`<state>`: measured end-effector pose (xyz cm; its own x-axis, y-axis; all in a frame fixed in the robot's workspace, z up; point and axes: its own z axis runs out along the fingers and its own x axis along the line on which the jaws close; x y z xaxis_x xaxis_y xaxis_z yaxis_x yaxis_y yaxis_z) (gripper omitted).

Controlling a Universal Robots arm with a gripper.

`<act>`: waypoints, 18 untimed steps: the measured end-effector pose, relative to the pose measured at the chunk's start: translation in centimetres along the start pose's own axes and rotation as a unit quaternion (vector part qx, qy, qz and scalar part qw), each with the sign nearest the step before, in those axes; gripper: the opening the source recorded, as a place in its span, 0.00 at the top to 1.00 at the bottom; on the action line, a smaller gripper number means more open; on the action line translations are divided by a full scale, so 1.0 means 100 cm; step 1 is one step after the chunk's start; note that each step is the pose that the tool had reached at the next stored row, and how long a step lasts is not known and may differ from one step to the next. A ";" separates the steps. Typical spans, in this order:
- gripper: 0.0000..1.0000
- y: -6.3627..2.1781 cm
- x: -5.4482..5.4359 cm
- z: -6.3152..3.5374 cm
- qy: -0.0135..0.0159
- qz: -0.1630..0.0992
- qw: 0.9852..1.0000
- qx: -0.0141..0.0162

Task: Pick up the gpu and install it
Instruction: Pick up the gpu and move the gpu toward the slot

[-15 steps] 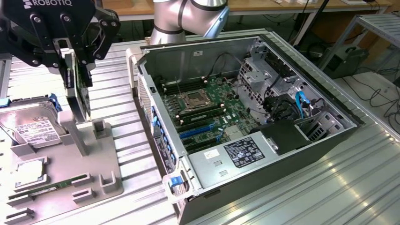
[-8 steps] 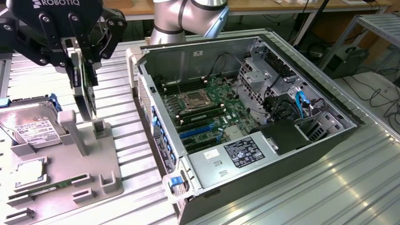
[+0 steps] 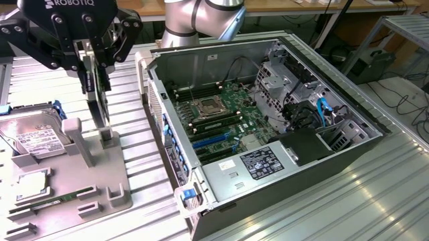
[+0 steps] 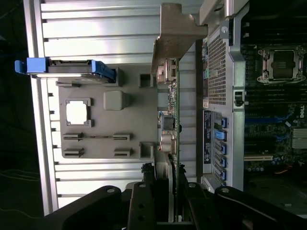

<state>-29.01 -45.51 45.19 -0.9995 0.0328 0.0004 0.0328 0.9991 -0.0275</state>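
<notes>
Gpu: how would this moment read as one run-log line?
jaws: shut on gpu | gpu: upright at holder, outside case | case: open

ROBOTIQ in white capitals on the black end effector [image 3: 94, 54]. Possibly DELL, turned sideways, on the motherboard [image 4: 273, 120]. White label on the hard drive [image 3: 33, 138] and black label on the power supply housing [image 3: 264, 161]: print unreadable.

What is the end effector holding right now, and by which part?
The end effector grips the gpu by its upper edge; the card hangs vertically over the grey tray.
</notes>
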 end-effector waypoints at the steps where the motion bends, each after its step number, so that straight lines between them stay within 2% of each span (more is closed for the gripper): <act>1: 0.72 0.0000 -0.001 0.0001 0.000 0.000 1.000 0.000; 18: 0.72 0.0006 -0.020 0.0000 0.000 0.000 1.000 0.000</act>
<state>-27.05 -45.51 45.19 -0.9995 0.0328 0.0003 0.0328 0.9991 -0.0274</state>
